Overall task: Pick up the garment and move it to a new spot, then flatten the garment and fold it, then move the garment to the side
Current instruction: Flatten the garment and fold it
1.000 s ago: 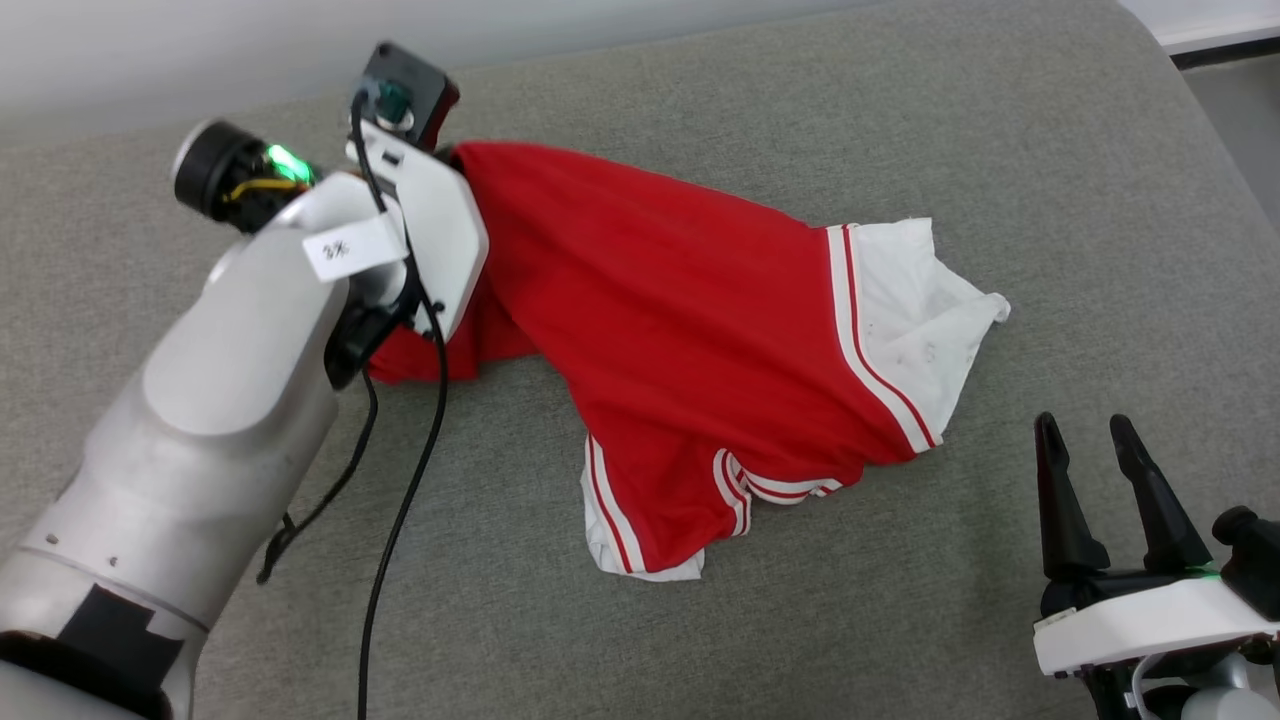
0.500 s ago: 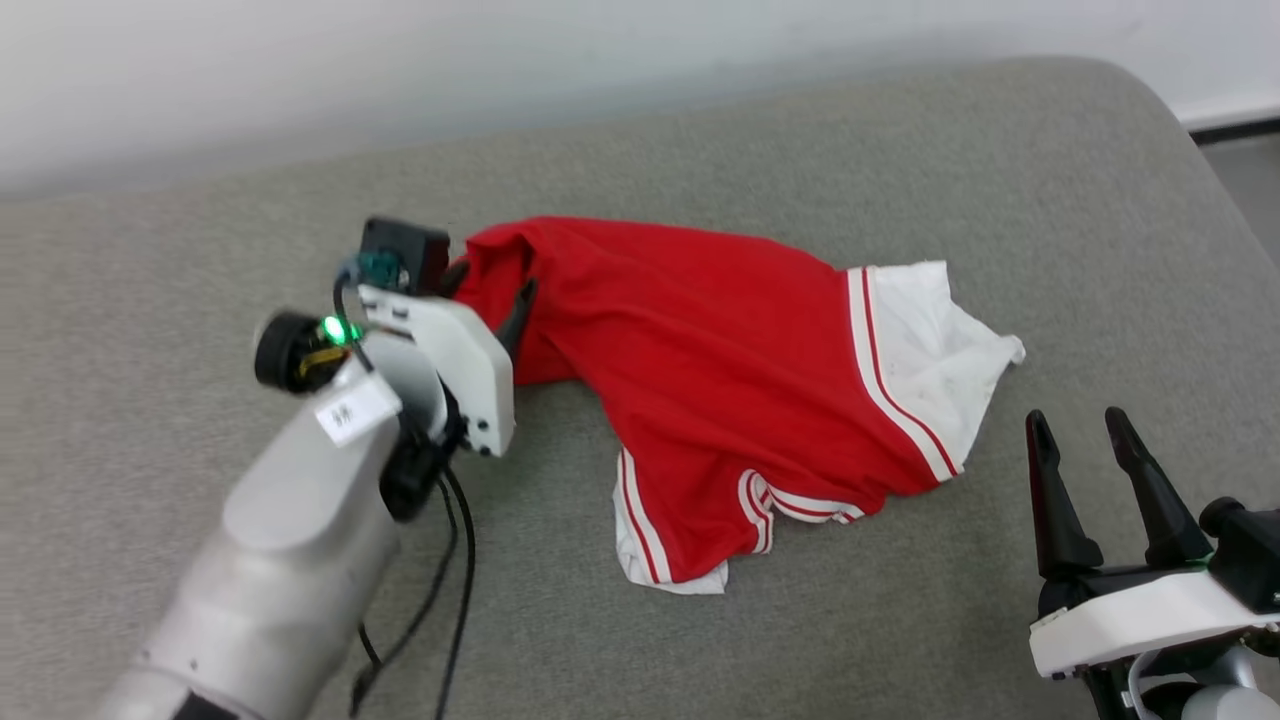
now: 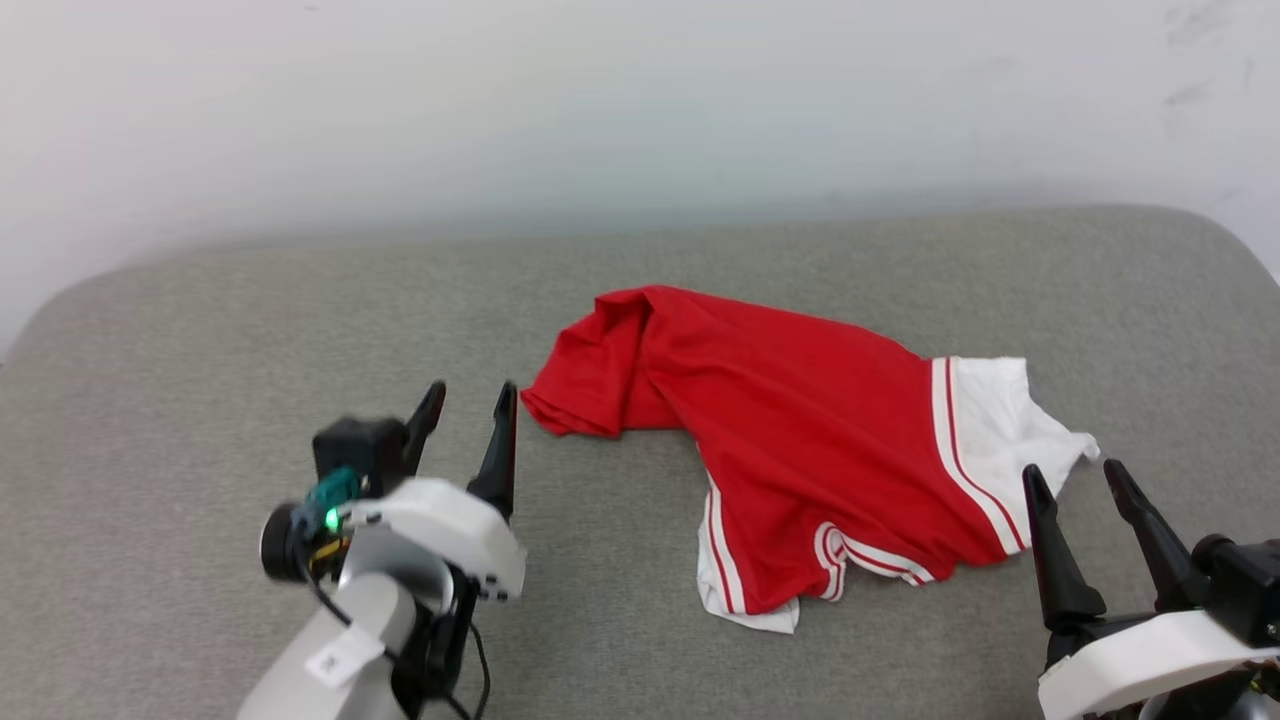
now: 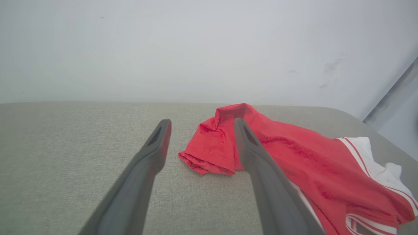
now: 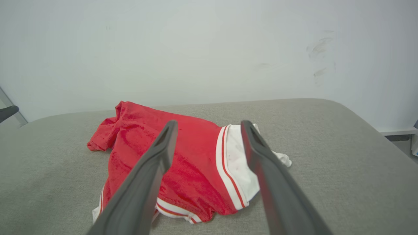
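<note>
Garment (image 3: 800,440) lies rumpled right of centre on the grey cushion (image 3: 200,340) in the head view, with bare cushion all round. Its white sleeve edge is just beside the right gripper (image 3: 1071,470), and its folded red corner is near the left gripper (image 3: 472,390). Left wrist view: jaws spread, that corner ahead between them. Right wrist view: jaws spread above the striped hem, and the cushion's rounded edge lies to the right.

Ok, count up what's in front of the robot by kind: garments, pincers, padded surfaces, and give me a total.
Garments: 1, the red and white garment, lying crumpled.
Pincers: 2, the left pincer and the right pincer, both open and empty.
Padded surfaces: 1, the grey cushion under the garment.
Total: 4.
</note>
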